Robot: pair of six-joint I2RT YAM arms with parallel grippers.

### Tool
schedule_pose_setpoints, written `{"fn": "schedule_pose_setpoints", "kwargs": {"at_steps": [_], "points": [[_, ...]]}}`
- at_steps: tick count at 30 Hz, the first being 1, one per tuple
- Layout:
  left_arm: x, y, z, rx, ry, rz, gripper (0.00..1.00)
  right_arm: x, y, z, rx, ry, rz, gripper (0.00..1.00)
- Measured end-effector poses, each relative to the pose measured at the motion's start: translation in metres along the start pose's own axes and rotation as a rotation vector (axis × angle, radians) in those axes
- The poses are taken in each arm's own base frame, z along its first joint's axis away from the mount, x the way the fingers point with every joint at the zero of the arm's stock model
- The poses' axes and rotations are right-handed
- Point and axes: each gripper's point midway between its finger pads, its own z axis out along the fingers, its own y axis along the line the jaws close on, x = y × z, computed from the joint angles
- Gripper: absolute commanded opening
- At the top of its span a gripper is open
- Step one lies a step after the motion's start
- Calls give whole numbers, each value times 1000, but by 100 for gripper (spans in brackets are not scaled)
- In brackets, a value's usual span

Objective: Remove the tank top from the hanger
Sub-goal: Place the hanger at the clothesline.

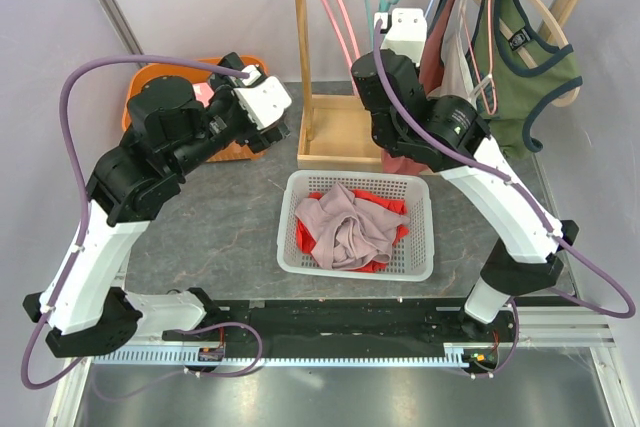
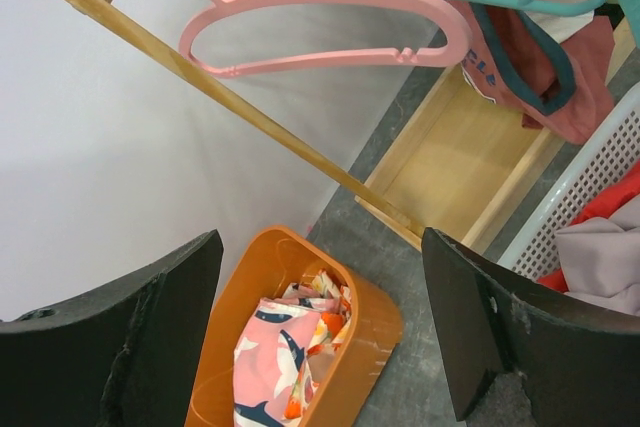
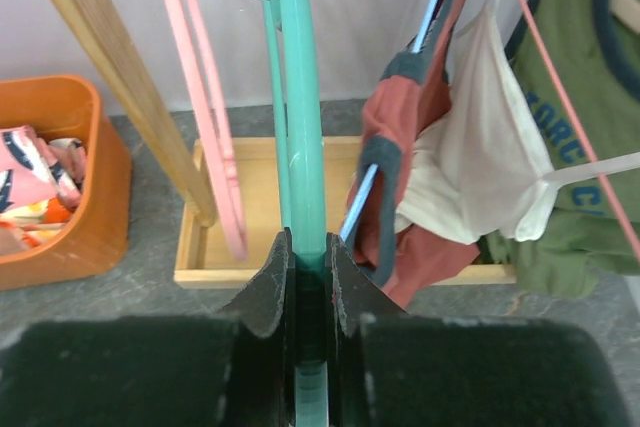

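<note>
Snugly, right tool around teal hanger

White mesh basket holding mauve and red garments; orange bin of patterned cloth, near wooden rack base.

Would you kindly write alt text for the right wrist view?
The right tool is shut on a teal hanger. A pink hanger hangs to its left; a red top, white top and green tank top to its right.
</note>
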Motion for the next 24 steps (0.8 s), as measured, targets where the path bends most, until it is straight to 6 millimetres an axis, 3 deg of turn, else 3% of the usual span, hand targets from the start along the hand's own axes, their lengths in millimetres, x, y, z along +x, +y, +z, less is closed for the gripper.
{"fn": "schedule_pose_setpoints", "kwargs": {"at_steps": [9,16,24], "points": [[2,2,-4,-11,1,-1,87,-5,-9,7,59,-28,-70,0],[-1,5,-10,-22,-14,-3,86,12,-31,16,123,6,-137,0],[-3,6,-12,-25,-19,-10,86,1,-45,12,140,-13,-126,0]]}}
